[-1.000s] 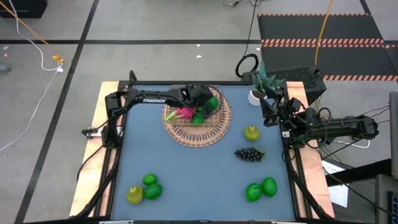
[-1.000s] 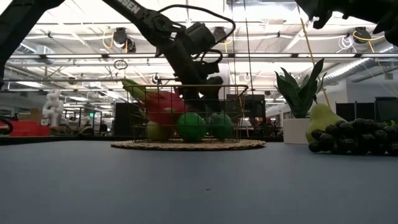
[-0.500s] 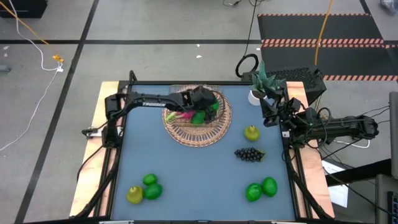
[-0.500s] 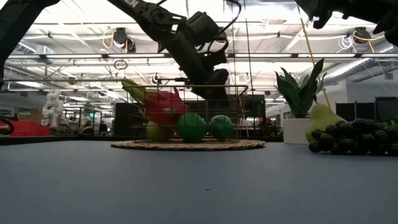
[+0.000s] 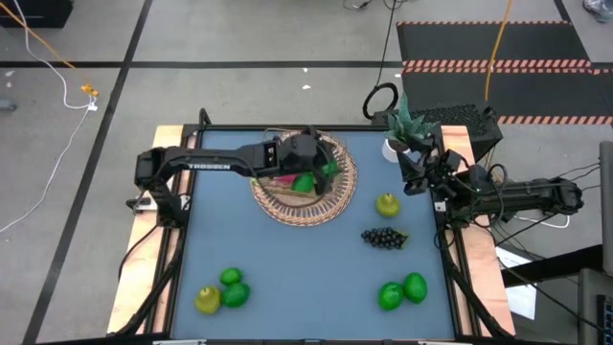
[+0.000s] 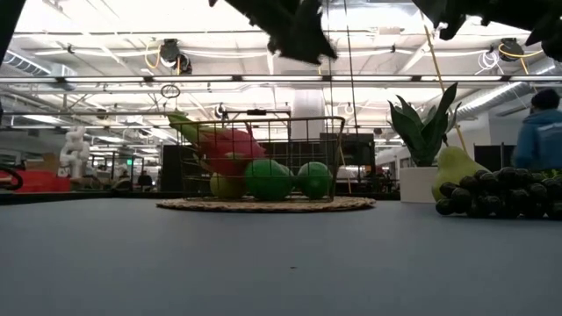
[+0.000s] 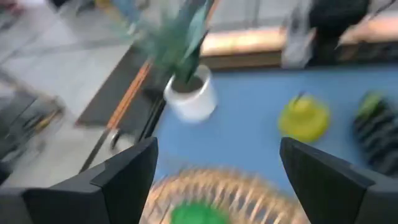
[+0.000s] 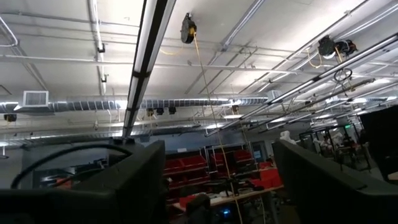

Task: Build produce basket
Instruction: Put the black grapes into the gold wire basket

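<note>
Fruit is lying in three near groups: three pieces (image 5: 222, 290) at the left, two green ones (image 5: 402, 290) at the right, then grapes (image 5: 383, 238) and one pear (image 5: 387, 204). Farther back, the basket (image 5: 330, 196) is holding about four pieces under the left gripper (image 5: 321, 161), its fingers spread empty. The right gripper (image 5: 414, 180) is waiting wide at the right edge.

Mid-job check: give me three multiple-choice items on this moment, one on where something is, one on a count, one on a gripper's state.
1. Where does the grape bunch lie?
A. In the basket
B. On the table, between basket and right arm
C. Beside the white pot

2. How many fruits lie near the table's front left corner?
A. Three
B. One
C. Five

3. How is the left gripper?
A. Shut on a pear
B. Resting on the table
C. Open, empty, above the basket

Answers: 1 B, the high view shows it on bare table below the pear. 2 A, two green, one yellow-green. 3 C, the left wrist view shows nothing between its fingers.
</note>
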Available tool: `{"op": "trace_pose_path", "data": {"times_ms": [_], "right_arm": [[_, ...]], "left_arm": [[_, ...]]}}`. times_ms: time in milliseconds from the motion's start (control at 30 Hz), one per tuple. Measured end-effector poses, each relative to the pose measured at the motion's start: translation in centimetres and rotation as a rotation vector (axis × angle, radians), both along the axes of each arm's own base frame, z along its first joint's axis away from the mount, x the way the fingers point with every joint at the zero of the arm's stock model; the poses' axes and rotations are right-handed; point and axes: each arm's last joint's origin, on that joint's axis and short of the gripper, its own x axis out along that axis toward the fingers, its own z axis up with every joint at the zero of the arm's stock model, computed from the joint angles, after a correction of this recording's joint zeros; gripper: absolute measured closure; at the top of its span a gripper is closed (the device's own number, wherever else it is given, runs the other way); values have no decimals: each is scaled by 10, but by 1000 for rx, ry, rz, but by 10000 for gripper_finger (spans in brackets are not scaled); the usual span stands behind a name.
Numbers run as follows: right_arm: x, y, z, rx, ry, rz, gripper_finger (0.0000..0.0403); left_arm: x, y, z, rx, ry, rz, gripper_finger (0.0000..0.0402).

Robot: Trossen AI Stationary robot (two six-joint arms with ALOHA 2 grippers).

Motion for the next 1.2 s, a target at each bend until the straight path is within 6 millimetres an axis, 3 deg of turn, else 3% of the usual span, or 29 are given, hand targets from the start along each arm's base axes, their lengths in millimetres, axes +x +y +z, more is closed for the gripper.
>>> {"op": "trace_pose_path", "data": {"times_ms": [167,300,533,733,1033,1200], "right_arm": [[3,0,2,4,42,2,106],[5,0,4,3,67,2,106],[6,0,5,6,67,6,106],[6,0,5,4,71,5,106],[6,0,5,9,69,8,106],[6,0,4,46,61,40,106]], "left_arm": [[13,-17,-12,-73,-20,-210,78],[33,-39,-45,-115,24,-433,92],[69,-77,-107,-73,-10,-538,113],[67,-117,-138,34,139,-672,126],[30,-158,-132,133,455,-560,146],[43,-163,-120,131,255,-536,147]]}}
